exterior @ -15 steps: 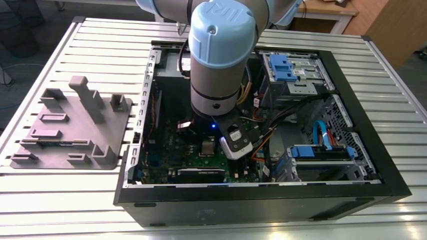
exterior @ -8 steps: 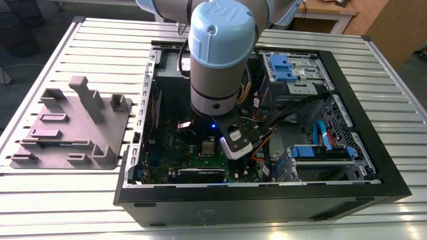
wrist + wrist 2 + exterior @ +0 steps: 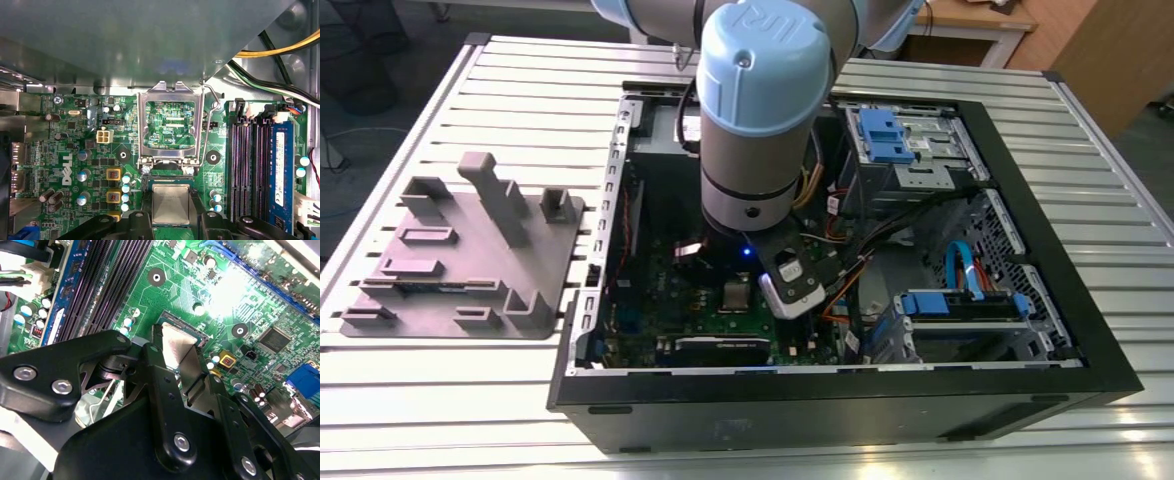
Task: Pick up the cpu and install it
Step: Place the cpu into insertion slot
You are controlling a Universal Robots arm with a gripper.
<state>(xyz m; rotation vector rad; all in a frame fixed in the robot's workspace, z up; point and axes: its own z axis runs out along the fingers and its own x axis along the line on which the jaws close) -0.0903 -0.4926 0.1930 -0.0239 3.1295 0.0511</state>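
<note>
1. At the exterior view's left you see a grey holder tray (image 3: 467, 255) lying on the slatted metal table (image 3: 400, 400). Its raised blocks stand up, and it is well apart from the arm.
2. Just beside the tray, toward the middle of that view, the open black computer case (image 3: 854, 410) lies on the table. The green motherboard (image 3: 707, 290) is inside it.
3. In the middle of the exterior view, the arm (image 3: 754, 110) reaches straight down into the case, and its lower end hangs low over the motherboard.
4. In the second wrist view, your gripper (image 3: 179, 362) has its black fingers (image 3: 156, 370) drawn narrow onto the cpu (image 3: 172, 342). They hold the silvery square by two opposite edges.
5. In the first wrist view, the cpu (image 3: 171, 202) sits between the fingers, just beside the hinged socket frame (image 3: 141, 125). The frame stands open, and the board shows through its window. You cannot tell whether the cpu touches the socket beneath it.
6. Also in the first wrist view, the dark memory slots (image 3: 247, 165) run alongside the socket frame.
7. At the exterior view's right, blue drive brackets (image 3: 887, 135) sit in the upper part of the case and blue cables (image 3: 967, 270) lie lower down.
</note>
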